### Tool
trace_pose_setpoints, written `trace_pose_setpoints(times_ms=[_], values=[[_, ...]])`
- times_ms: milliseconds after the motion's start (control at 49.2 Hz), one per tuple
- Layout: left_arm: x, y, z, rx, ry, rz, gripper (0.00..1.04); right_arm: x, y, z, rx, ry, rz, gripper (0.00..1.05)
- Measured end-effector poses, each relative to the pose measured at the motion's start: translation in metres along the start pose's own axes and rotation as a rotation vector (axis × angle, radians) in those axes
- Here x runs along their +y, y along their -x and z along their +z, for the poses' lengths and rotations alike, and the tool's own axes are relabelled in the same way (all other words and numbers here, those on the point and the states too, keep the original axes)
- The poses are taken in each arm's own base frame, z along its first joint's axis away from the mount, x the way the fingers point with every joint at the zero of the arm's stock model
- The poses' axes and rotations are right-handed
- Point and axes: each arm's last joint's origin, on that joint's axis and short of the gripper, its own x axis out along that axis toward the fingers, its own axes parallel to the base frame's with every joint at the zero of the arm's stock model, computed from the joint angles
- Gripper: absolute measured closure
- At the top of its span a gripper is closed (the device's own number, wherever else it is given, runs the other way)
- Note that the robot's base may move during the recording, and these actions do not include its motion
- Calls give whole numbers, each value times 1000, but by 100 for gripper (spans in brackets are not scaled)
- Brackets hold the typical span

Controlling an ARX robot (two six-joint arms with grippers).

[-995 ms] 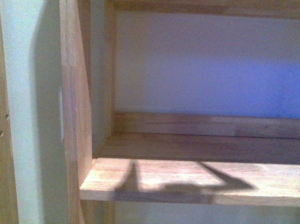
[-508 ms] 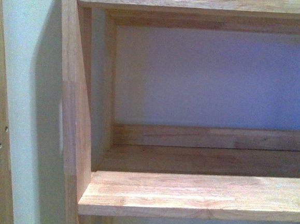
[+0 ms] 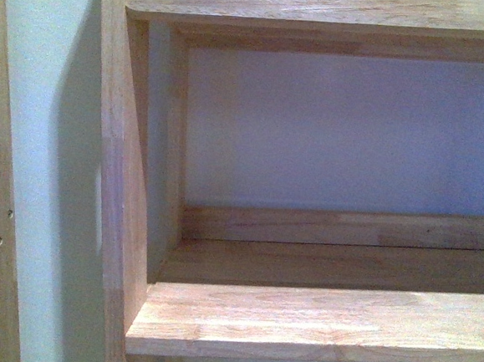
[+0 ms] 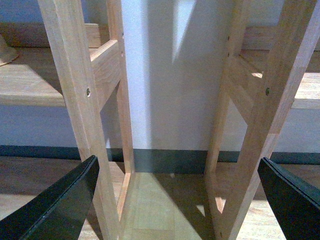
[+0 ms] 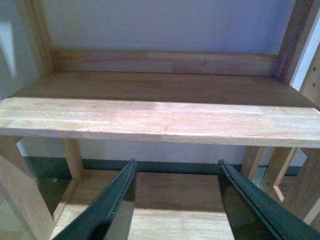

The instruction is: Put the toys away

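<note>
Both pincers, left gripper and right gripper, are spread and hold nothing (no toy is in any view). To do well, first find the plush, then return to this wooden shelf.

Bare wooden shelf against pale wall; second shelving unit's uprights beside it.

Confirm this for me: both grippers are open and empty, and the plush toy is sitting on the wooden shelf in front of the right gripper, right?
Not quite. The wooden shelf ahead of the right gripper is bare in the right wrist view; no plush toy shows in any view. The rest holds: both it and the left gripper are open and empty.
</note>
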Motion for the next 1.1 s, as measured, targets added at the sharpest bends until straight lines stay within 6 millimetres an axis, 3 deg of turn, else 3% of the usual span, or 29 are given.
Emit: trace_pose_setpoints(times_ms=[142, 1097], values=[[0, 0, 0, 0, 0, 0, 6, -11, 0, -17, 6, -4, -13, 88], [0, 0, 0, 0, 0, 0, 6, -11, 0, -61, 0, -5, -11, 86]])
